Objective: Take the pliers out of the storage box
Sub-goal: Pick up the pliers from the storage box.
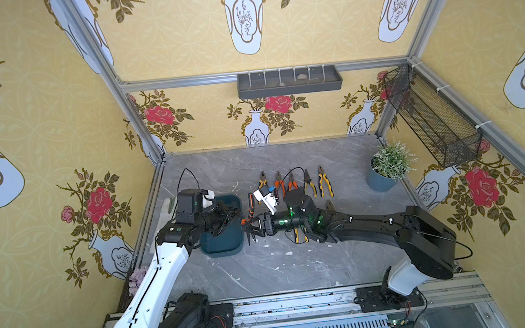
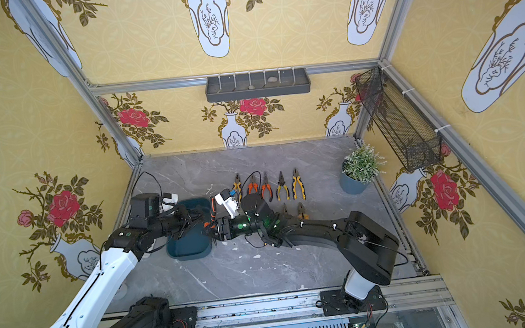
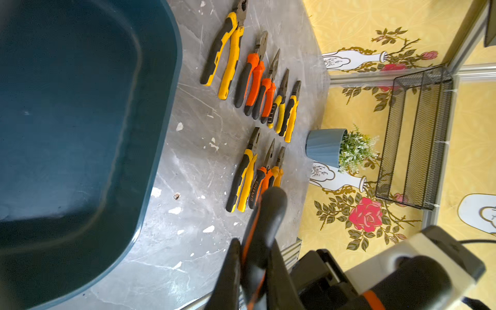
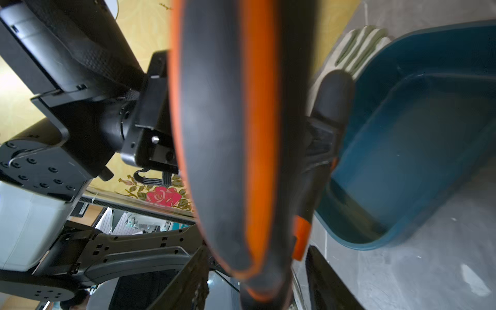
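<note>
- Finds the storage box (image 3: 80, 112) bare inside in both wrist views; leaves nothing to lift out of it.
- Counts eight pliers flat on the bench (image 1: 264, 269), all to the right of the storage box and well apart from it; puts a row of five (image 3: 257, 77) level with the box's far rim and a row of three (image 3: 255, 174) level with its middle, this row mostly hidden under the right arm in both top views.
- Holds the ninth, the orange-and-black pliers (image 3: 264, 214), in the air just beside the box's right rim; clamps one handle in the closed jaws of the left gripper (image 3: 255, 245).
- Sets the right gripper (image 1: 250, 233) against the same pliers from the side away from the box; spreads its jaws on either side of the handle, apparently not clamped yet.
- Leaves, most likely, the hand-over and putting this one into the box.
</note>
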Controlling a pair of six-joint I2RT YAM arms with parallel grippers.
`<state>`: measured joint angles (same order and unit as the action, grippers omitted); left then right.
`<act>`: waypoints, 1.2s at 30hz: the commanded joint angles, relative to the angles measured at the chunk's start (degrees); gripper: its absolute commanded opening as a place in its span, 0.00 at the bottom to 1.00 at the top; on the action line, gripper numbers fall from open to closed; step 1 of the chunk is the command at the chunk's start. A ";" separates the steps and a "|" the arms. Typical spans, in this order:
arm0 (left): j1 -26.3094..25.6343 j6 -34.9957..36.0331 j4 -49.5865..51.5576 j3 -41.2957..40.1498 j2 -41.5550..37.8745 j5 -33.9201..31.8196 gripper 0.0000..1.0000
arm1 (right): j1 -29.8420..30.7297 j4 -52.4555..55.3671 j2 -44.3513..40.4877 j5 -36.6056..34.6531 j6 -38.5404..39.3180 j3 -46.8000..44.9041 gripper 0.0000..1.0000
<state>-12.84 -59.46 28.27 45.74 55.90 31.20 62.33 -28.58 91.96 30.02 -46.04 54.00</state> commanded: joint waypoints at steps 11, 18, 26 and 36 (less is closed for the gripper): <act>0.07 -20.44 0.75 -11.46 -14.41 -10.64 0.00 | 11.04 18.84 -2.19 -35.26 11.67 7.27 0.56; 0.10 -24.99 5.27 -13.38 -21.25 -12.70 0.00 | 9.51 15.43 -1.71 -34.04 10.84 7.16 0.56; 0.09 -25.53 5.54 -13.92 -22.10 -12.47 0.00 | 8.18 12.78 1.81 -25.61 9.81 9.36 0.54; 0.10 -24.88 5.85 -14.01 -21.80 -13.84 0.00 | 8.60 11.58 3.29 -21.50 8.23 8.16 0.51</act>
<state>-12.78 -84.47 35.16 32.05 33.98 17.82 70.85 -14.06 95.18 7.35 -37.36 62.50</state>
